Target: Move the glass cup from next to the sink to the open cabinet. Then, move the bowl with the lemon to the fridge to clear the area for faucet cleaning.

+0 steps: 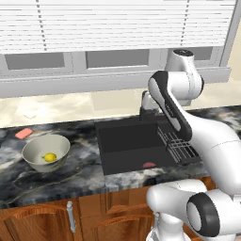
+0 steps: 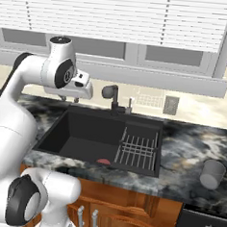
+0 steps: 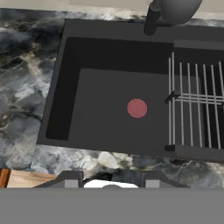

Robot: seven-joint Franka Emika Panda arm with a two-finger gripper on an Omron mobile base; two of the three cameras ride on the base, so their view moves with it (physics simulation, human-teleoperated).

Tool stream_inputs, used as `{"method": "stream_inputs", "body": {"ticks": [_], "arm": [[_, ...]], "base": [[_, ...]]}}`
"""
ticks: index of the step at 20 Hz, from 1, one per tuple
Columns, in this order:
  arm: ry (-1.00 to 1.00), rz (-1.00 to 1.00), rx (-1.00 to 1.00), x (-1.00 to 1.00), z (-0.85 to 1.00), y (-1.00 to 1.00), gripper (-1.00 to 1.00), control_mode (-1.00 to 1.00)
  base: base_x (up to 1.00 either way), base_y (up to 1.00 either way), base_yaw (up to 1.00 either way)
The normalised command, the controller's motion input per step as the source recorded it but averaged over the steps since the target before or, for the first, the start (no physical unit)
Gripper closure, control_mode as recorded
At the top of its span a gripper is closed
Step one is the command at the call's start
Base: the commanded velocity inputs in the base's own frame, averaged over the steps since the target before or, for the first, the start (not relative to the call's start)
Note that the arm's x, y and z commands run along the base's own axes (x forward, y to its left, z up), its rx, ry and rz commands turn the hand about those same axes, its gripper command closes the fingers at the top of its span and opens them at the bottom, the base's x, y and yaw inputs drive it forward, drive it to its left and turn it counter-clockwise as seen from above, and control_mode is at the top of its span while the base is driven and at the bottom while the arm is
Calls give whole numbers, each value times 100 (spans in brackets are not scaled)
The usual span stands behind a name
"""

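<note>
The claw [image 3: 112,180] hovers empty over the sink [image 3: 109,109] (its spread unclear), glass cup [image 2: 212,174] well apart.

faucet [image 3: 168,11] head cut off at top edge, wire rack [image 3: 197,103] cropped at right

One wide cream-grey round bowl [image 1: 45,152] at the frame's left; one small yellow lemon [image 1: 50,157] inside it; one greyish translucent glass cup [image 2: 212,174] at lower right; one black sink [image 3: 109,109]; one black curved faucet [image 2: 112,97]; one pink flat sponge [image 1: 23,133].
</note>
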Motion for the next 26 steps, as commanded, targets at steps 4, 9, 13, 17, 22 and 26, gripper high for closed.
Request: {"method": "stream_inputs", "body": {"ticks": [4,9,13,17,22,26], "arm": [[0,0,0,-2,0,0,-100,-100],[-4,0,0,-23,0,0,-100,-100],[-21,0,4,-61,0,0,-100,-100],[-16,0,22,-41,0,15,-100,-100],[-3,0,35,-16,0,26,-100,-100],[5,-4,31,0,0,55,-100,-100]], "base": [[0,0,0],[0,0,0],[0,0,0],[0,0,0],[0,0,0],[0,0,0]]}}
